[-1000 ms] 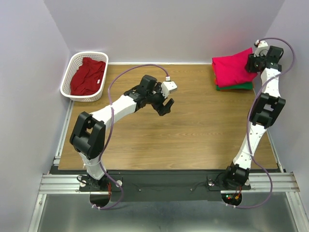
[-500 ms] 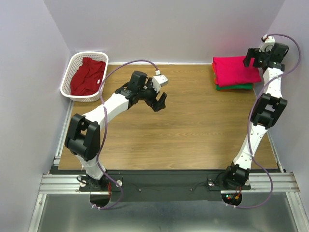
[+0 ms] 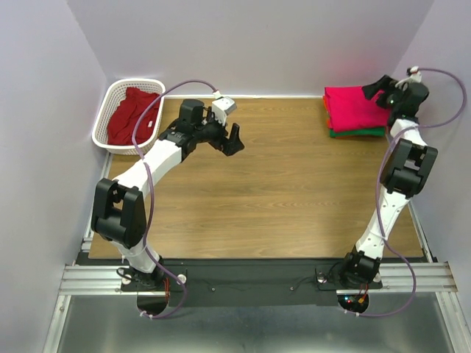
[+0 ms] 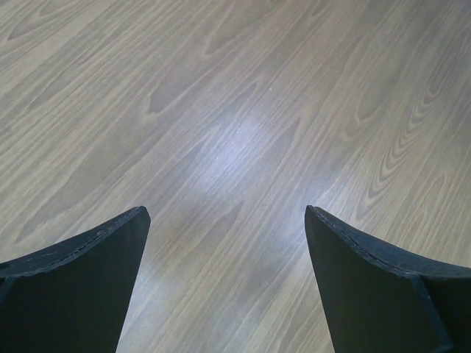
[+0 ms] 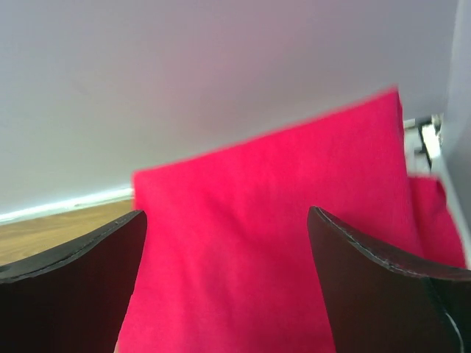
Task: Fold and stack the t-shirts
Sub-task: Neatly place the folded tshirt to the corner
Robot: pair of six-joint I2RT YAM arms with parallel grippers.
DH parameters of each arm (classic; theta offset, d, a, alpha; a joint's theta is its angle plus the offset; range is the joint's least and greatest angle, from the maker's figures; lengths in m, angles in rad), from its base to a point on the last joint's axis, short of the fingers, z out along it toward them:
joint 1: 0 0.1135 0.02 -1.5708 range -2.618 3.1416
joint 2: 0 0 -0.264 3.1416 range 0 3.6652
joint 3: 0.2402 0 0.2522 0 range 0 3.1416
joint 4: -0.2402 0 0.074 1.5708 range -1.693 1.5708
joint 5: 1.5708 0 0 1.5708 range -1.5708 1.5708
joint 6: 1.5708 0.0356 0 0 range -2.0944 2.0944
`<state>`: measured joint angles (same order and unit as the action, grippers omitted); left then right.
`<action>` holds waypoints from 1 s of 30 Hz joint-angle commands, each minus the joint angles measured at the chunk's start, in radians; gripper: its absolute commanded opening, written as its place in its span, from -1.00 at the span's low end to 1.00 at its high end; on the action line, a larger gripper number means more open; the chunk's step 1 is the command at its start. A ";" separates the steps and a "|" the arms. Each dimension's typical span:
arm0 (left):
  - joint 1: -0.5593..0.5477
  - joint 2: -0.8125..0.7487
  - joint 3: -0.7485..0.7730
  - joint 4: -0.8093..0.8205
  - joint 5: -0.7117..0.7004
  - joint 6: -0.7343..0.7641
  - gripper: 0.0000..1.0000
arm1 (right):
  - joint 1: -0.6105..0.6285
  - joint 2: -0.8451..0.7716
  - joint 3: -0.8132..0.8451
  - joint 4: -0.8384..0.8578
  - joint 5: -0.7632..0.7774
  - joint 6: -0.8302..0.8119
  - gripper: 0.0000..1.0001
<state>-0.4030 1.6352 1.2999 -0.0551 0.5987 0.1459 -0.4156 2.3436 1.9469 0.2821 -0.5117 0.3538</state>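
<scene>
The stack is made at the upper right; the crimson t-shirt (image 3: 131, 118) lies unfolded in the white lattice basket (image 3: 137, 81) at the upper left.

The right gripper (image 3: 377, 87) hovers with fingers wide and empty over the folded pink-red t-shirt (image 3: 352, 107), which lies on top of a green t-shirt (image 3: 358, 133). The left gripper (image 3: 235, 137), also wide and empty, hangs over the bare wooden table (image 3: 294, 191) just right of the basket. I judge that the next move is to reach into the basket, pinch the crimson cloth and spread it flat in the middle.
</scene>
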 commanded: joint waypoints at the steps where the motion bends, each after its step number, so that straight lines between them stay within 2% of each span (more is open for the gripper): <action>1: 0.019 -0.005 0.035 0.044 0.035 -0.045 0.97 | -0.002 0.031 -0.040 0.287 0.056 0.087 0.89; 5: 0.041 0.003 0.056 0.044 0.010 -0.089 0.97 | -0.003 0.063 -0.108 0.409 0.145 -0.022 0.90; 10: 0.046 -0.009 0.059 0.049 -0.048 -0.098 0.97 | -0.003 0.095 -0.092 0.430 0.151 -0.076 0.96; 14: 0.056 -0.029 0.074 0.040 -0.097 -0.100 0.97 | -0.003 0.021 -0.103 0.428 0.116 -0.082 1.00; 16: 0.067 -0.029 0.108 -0.023 -0.102 -0.080 0.97 | 0.003 -0.078 -0.149 0.393 0.082 -0.099 1.00; 19: 0.075 -0.014 0.186 -0.130 -0.094 -0.036 0.97 | 0.026 -0.226 -0.200 0.232 0.035 -0.157 1.00; 20: 0.079 -0.008 0.225 -0.158 -0.102 -0.005 0.97 | 0.044 -0.266 -0.210 0.110 0.016 -0.202 1.00; 22: 0.095 -0.005 0.242 -0.206 -0.077 0.001 0.97 | 0.066 -0.381 -0.253 -0.005 0.007 -0.255 1.00; 27: 0.105 -0.081 0.168 -0.190 -0.089 0.006 0.97 | 0.124 -0.642 -0.445 -0.242 -0.042 -0.373 1.00; 30: 0.105 -0.141 0.095 -0.184 -0.122 0.024 0.97 | 0.169 -0.799 -0.563 -0.391 -0.018 -0.461 1.00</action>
<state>-0.2985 1.6009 1.4582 -0.2230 0.4950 0.1314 -0.2832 1.6707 1.4914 0.1326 -0.5125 0.0387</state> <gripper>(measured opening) 0.986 0.999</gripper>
